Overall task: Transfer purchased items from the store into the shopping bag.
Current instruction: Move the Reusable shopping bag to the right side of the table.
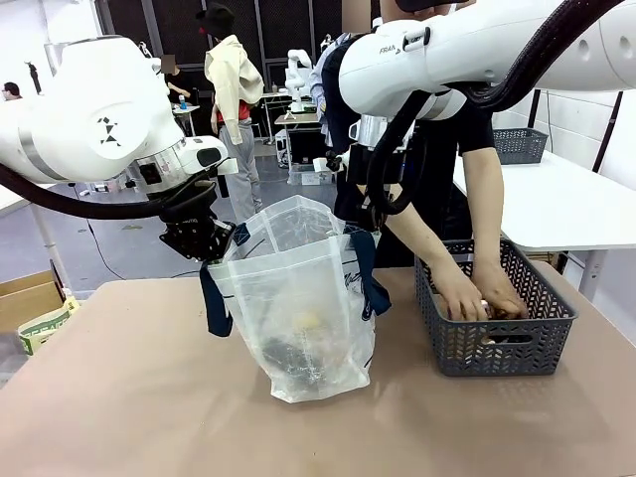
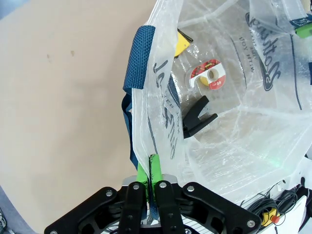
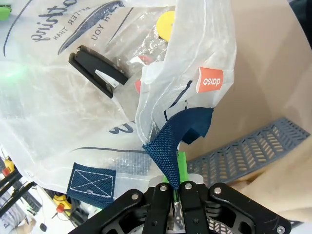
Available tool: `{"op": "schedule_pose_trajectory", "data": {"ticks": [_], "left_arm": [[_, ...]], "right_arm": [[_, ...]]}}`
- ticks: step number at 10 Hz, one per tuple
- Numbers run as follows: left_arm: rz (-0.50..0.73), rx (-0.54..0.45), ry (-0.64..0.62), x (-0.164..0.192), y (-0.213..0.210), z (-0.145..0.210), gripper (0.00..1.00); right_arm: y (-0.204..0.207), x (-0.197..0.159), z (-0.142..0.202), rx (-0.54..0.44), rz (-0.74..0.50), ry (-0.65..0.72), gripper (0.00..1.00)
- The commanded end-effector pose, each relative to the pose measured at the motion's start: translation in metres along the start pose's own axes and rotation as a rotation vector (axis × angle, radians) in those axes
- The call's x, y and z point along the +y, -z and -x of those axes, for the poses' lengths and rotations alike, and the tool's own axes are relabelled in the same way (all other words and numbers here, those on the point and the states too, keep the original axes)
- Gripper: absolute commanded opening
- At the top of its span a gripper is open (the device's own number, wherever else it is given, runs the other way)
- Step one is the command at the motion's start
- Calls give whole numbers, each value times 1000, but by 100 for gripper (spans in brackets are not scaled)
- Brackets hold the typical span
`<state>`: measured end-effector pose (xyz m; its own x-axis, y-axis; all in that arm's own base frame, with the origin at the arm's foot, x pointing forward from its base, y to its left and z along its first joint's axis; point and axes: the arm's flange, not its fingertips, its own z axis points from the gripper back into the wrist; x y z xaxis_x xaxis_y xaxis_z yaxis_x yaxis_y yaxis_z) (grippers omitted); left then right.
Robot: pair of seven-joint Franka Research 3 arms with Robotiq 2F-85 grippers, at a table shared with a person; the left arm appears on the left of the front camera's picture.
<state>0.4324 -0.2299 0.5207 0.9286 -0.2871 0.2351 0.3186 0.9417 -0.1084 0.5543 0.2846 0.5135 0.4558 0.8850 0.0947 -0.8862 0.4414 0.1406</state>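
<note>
Left gripper [image 2: 150,168] clenched the bag [image 1: 298,298] rim at nine o'clock, right gripper [image 3: 176,168] at three; a person's hands [image 1: 459,295] were in a basket [image 1: 502,350].

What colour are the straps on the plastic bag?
Dark navy blue straps, with a woven texture. The left wrist view shows them best.

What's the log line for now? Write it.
left gripper: shut on shopping bag; right gripper: shut on shopping bag; shopping bag: held open; person's hands: in basket

The left arm [image 1: 99,129] extended from 9 o'clock, its left gripper [image 2: 150,168] pinched closed on the shopping bag [image 1: 298,298] rim. The right arm [image 1: 467,50] extended from 2 o'clock, its right gripper [image 3: 178,165] likewise clamped.
</note>
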Motion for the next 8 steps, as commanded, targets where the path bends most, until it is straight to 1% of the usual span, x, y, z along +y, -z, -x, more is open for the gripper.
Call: {"op": "schedule_pose_trajectory", "data": {"ticks": [1,8], "left_arm": [[-1,-2,-3,0,-1,1,0],[-1,-2,-3,0,-1,1,0]], "right_arm": [[1,-1,1,-3,-9,5,0],[1,-1,1,-3,-9,5,0]]}}
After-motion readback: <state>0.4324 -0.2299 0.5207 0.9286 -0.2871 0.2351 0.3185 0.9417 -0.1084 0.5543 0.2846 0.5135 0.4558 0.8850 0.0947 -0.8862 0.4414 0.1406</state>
